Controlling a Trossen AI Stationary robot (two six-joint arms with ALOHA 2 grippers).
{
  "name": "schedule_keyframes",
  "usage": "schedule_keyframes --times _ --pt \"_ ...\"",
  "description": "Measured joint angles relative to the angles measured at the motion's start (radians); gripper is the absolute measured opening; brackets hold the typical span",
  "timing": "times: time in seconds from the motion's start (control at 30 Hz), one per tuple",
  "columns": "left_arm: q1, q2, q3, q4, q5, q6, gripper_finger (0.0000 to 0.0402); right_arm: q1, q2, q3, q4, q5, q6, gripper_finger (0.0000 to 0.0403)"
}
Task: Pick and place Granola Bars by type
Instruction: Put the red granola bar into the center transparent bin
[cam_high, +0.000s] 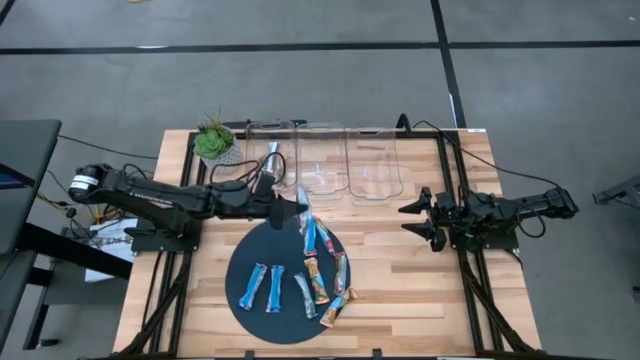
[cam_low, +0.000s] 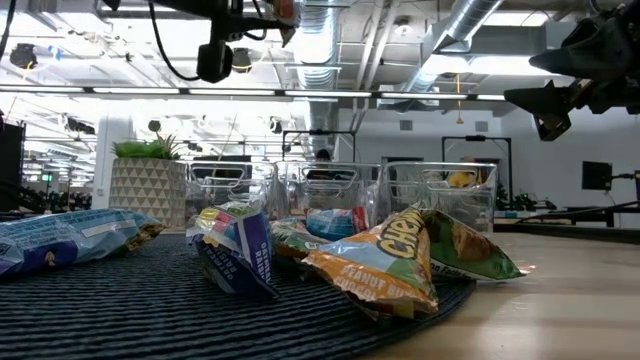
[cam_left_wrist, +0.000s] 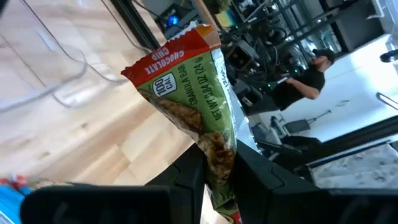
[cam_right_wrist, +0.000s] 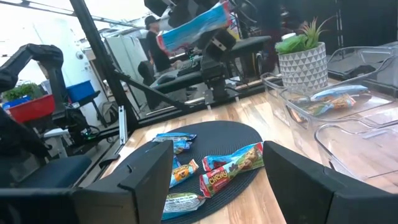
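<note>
While the left pincer (cam_high: 297, 208) hangs over the far edge of the dark round mat (cam_high: 240, 262) in the high view, it is closed on one granola bar (cam_high: 303, 203), lifted clear of the mat. The other bars (cam_high: 314, 272) lie spread across the mat, a few on its near right rim. Three clear bins (cam_high: 322, 158) stand in a row beyond the mat on the bench (cam_high: 420, 280), with a potted plant (cam_high: 213, 140) left of them. The right pincer (cam_high: 412, 220) waits right of the mat, fingers spread and empty.

From the low view, bars (cam_low: 385, 262) lie in a heap on the mat (cam_low: 120, 310), with the bins (cam_low: 330, 195) and the plant (cam_low: 148, 180) behind them.

Seen from the left wrist, the held bar (cam_left_wrist: 196, 102) has a green and red wrapper and is pinched at one end between the fingers (cam_left_wrist: 186, 180). A person (cam_left_wrist: 308, 78) shows in the room beyond.

Looking from the right wrist, its own fingers (cam_right_wrist: 146, 174) stand wide apart with nothing between them. The mat (cam_right_wrist: 211, 138) with bars (cam_right_wrist: 231, 165) lies ahead, and the bin (cam_right_wrist: 298, 99) nearest the plant (cam_right_wrist: 301, 53) has a bar (cam_right_wrist: 339, 94) in it. The lifted bar (cam_right_wrist: 196, 25) shows above the mat's far side.
</note>
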Motion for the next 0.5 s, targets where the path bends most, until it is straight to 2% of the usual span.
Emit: schedule_keyframes --times 0.17,0.37,0.5 --pt "0.075 0.013 0.018 -0.017 0.063 0.076 0.0062 0.0 0.0 0.0 0.0 0.0 0.0 0.0244" --pt "0.184 0.092 0.111 -0.067 0.161 0.228 0.0062 0.0 0.0 0.0 0.0 0.0 0.0 0.0244" --pt "0.257 0.158 0.191 -0.166 0.186 0.295 0.0062 0.0 0.0 0.0 -0.001 0.0 0.0 0.0244"
